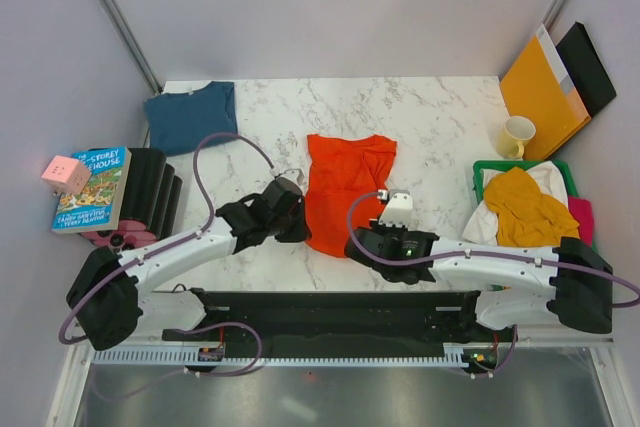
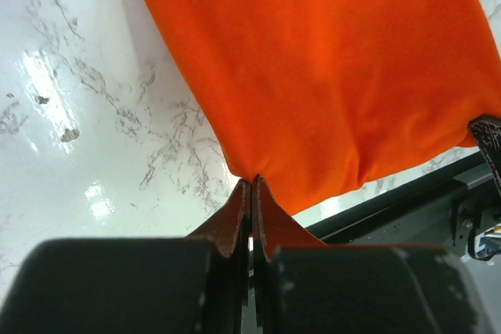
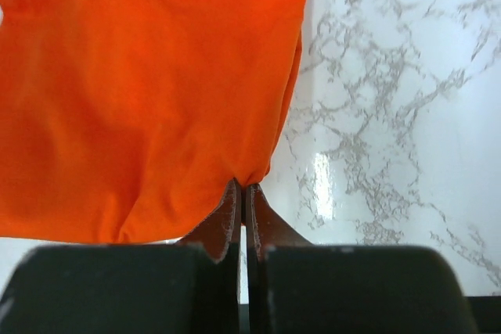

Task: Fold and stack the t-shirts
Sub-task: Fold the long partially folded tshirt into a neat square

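Note:
An orange-red t-shirt (image 1: 345,187) lies with its near end lifted in the middle of the marble table, folded lengthwise. My left gripper (image 1: 300,230) is shut on its near left corner; in the left wrist view the jaws (image 2: 251,184) pinch the hem of the orange cloth (image 2: 329,68). My right gripper (image 1: 352,244) is shut on the near right corner, its tips (image 3: 243,188) nipping the orange cloth (image 3: 149,99). A dark teal-blue t-shirt (image 1: 190,115) lies folded at the far left. Mustard yellow (image 1: 527,209), white (image 1: 487,219) and pink (image 1: 581,219) t-shirts are heaped in a green basket (image 1: 478,171).
A pale yellow mug (image 1: 516,136) stands behind the basket. An orange-yellow envelope (image 1: 541,92) and a black folder (image 1: 590,67) lean in the far right corner. A book (image 1: 92,188), a pink cube (image 1: 64,174) and a black ribbed object (image 1: 150,190) sit at the left.

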